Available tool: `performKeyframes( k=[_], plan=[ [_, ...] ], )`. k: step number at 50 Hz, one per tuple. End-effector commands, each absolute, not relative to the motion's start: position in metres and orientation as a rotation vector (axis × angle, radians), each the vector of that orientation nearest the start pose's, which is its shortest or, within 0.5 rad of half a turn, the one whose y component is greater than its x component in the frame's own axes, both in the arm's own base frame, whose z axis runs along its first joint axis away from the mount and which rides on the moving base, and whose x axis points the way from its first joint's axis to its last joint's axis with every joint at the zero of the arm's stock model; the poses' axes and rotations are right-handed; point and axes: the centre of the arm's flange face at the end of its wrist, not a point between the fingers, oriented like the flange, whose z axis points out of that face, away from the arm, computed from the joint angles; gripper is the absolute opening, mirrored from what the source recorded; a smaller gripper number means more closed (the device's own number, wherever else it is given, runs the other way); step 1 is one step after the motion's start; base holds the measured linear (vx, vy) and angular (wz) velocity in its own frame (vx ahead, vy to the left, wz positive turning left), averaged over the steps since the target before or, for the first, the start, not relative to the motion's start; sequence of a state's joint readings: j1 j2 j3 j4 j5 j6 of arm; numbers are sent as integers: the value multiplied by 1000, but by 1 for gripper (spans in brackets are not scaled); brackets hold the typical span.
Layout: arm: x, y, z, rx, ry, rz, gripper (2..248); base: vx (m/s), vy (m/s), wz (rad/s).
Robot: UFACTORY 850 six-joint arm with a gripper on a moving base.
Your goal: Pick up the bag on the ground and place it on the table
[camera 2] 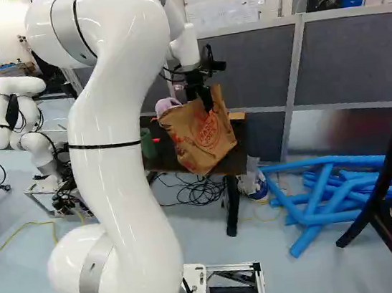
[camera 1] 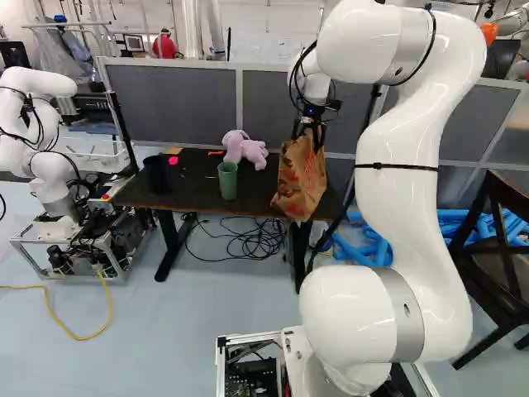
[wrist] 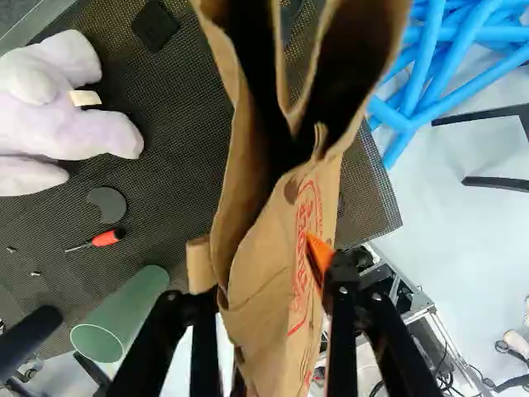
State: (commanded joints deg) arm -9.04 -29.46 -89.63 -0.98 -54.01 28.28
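A white robot arm reaches over a dark worktop, a brown paper bag pinched between the two fingers of its end effector and hanging at the worktop's right end, left base view, near a lilac plush animal, green cup and red-handled screwdriver.

glossy white arm, grey joint bands, black straps, black cables, black end effector, orange pad

Robotics lab, another robot, tangled cables, grey partitions
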Motion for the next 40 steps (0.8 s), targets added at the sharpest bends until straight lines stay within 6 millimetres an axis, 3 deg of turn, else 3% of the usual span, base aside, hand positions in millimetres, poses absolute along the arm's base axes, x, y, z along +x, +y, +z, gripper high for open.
performKeyframes(
  k=[1,2,6,7,11,12,16,17,40],
  plan=[
    [637,-103,532,-2973,989,-170,111,0,0,0],
    [637,-103,532,-2973,989,-170,146,0,0,0],
    [637,-103,532,-2973,989,-170,146,0,0,0],
    [637,-103,532,-2973,989,-170,183,0,0,0],
    [637,-103,532,-2973,989,-170,183,0,0,0],
    [637,-103,532,-2973,989,-170,219,0,0,0],
    [637,-103,533,-2973,988,-172,219,0,0,0],
    [637,-103,534,-2973,988,-174,246,0,0,0],
    [625,-101,566,-2963,986,-234,247,0,0,0]
  ],
)
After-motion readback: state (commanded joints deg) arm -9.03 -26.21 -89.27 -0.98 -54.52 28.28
